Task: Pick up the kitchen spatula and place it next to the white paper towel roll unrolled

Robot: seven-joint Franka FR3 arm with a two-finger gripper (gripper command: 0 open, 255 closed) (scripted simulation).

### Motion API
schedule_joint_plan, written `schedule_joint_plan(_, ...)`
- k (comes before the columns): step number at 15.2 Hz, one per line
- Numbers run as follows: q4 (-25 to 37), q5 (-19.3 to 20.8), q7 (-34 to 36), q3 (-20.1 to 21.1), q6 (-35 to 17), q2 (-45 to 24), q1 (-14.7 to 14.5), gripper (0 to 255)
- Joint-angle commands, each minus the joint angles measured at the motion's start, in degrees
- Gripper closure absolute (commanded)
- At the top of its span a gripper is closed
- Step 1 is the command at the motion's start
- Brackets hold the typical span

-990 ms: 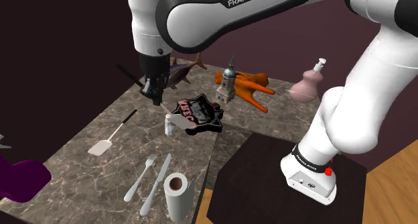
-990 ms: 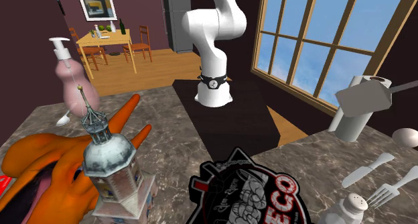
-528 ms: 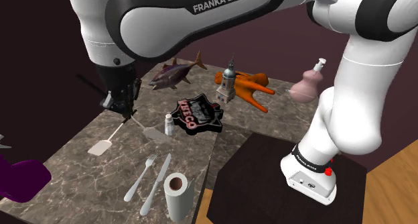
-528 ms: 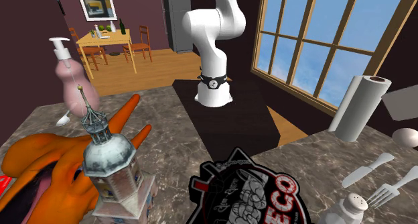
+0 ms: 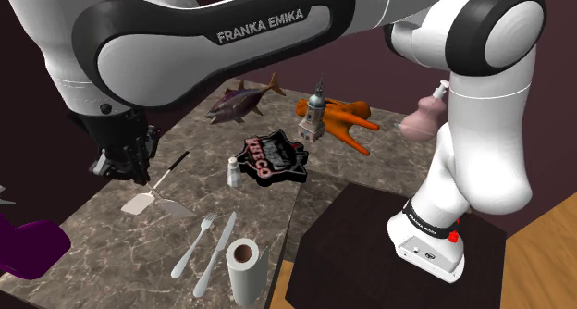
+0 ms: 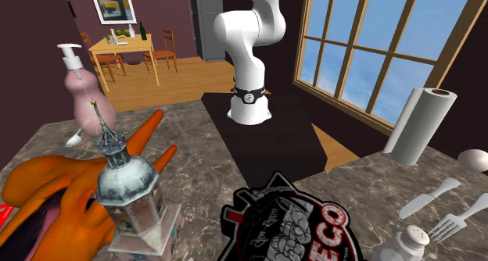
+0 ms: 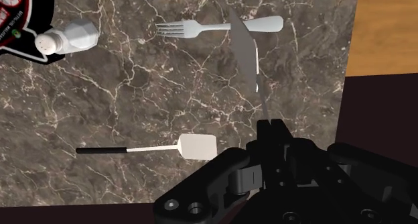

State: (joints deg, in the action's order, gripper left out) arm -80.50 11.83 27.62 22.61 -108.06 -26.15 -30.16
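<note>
In the shoulder view the gripper (image 5: 125, 164) hangs low over the dark marbled counter (image 5: 97, 226), and it is clenched on a spatula. Another spatula (image 5: 159, 180) lies flat on the counter just beside it, on the view's right. Its long axis slants from the pale head at the lower left up to the black handle at the upper right. The paper towel roll (image 5: 245, 272) stands upright near the counter's front edge, well apart from that spatula, with a fork (image 5: 192, 245) and a knife (image 5: 217, 252) lying between them. The second exterior view places the same roll (image 6: 422, 126) on end at the counter's far corner by the window, with the knife (image 6: 428, 198) and fork (image 6: 461, 216) nearer the camera. In the wrist view the spatula (image 7: 147, 149) on the counter lies crosswise to the gripper (image 7: 271, 129). The head sits just beside the hand's black body and the handle runs away from it, toward the side where a salt shaker (image 7: 70, 36) stands. The hand is closed on the held spatula here too. Judging by this, the gripper is offset off the lying spatula's head end, not over the shaft. The coming move probably calls for carrying the held spatula over beside the paper towel roll, then setting it down there.
</note>
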Motion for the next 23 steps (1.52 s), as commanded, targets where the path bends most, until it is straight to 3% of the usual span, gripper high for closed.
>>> schedule_joint_plan(1, -1.15, 0.16, 0.11, -0.1, -1.42, -0.28, 0.09, 255)
schedule_joint_plan(23, -10.79, 2.82, 2.21, -1.58, -15.68, -5.29, -0.05, 255)
